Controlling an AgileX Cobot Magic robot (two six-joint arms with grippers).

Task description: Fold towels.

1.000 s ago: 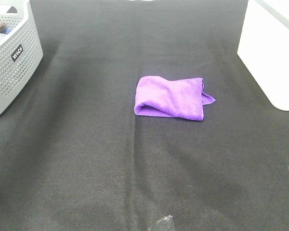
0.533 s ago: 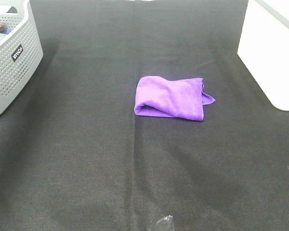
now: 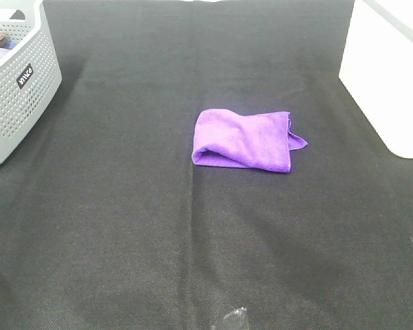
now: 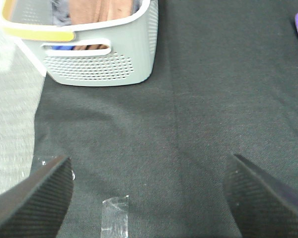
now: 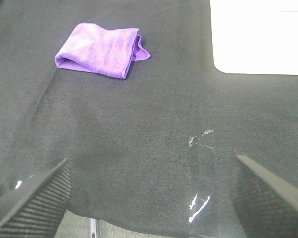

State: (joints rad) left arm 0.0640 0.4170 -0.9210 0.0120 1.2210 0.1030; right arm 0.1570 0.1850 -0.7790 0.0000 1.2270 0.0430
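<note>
Purple towel (image 3: 244, 139) folded, mid black table (image 3: 124, 227), grey basket (image 3: 14, 82) far left, white box (image 3: 389, 75) far right, left gripper (image 4: 149, 193) and right gripper (image 5: 149, 193) spread wide, empty, basket contents unclear, maybe cloths

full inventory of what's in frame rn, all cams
towel: 1, purple, folded, mid-table, touching nothing else.
basket: 1, grey perforated, far-left of the table; brown cloth inside.
box: 1, white, far-right of the table.
tablecloth: 1, black, covers the table.
tape: clear strips on the cloth near the front edge, one seen by each wrist camera.
left gripper: 1, black ribbed fingers wide apart, empty, above the cloth near the basket.
right gripper: 1, black ribbed fingers wide apart, empty, above the cloth, well short of the towel.
</note>
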